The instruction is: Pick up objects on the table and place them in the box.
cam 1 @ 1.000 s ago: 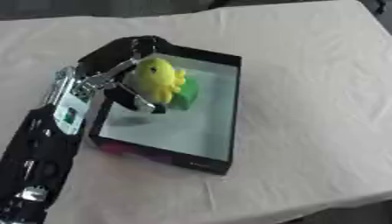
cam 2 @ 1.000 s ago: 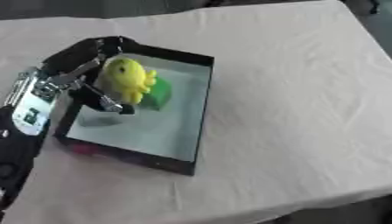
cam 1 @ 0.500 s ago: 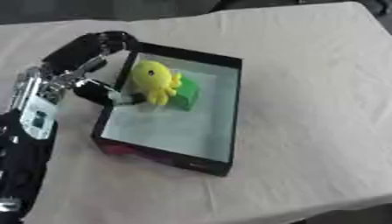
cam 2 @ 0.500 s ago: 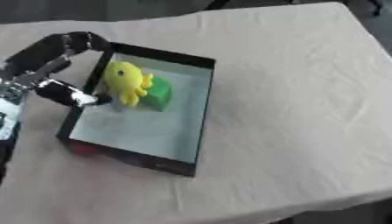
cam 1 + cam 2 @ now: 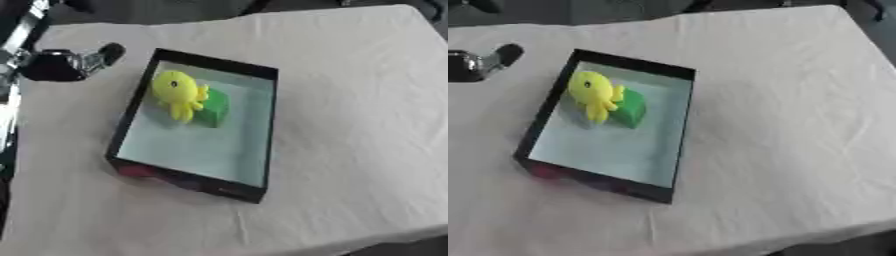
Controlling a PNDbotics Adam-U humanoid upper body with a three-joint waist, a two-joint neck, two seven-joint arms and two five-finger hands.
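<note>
A: Where's the toy?
B: yellow plush toy [image 5: 178,93] is inside the black box [image 5: 133,114], far-left part, leaning on a green block [image 5: 213,107] that's also in the box. Both sit on the box's pale floor.
A: Box position?
B: on the white tablecloth [image 5: 359,110], left of centre, turned askew. Reddish patch on its near outer wall.
A: Left hand?
B: left hand [image 5: 58,64] shows at the upper left edge, over the cloth just beside the box's far-left corner, apart from the toy. Holding nothing; only part of it shows, blurred, can't tell if the fingers are straight or curled.
A: Right hand?
B: doesn't show in either view
</note>
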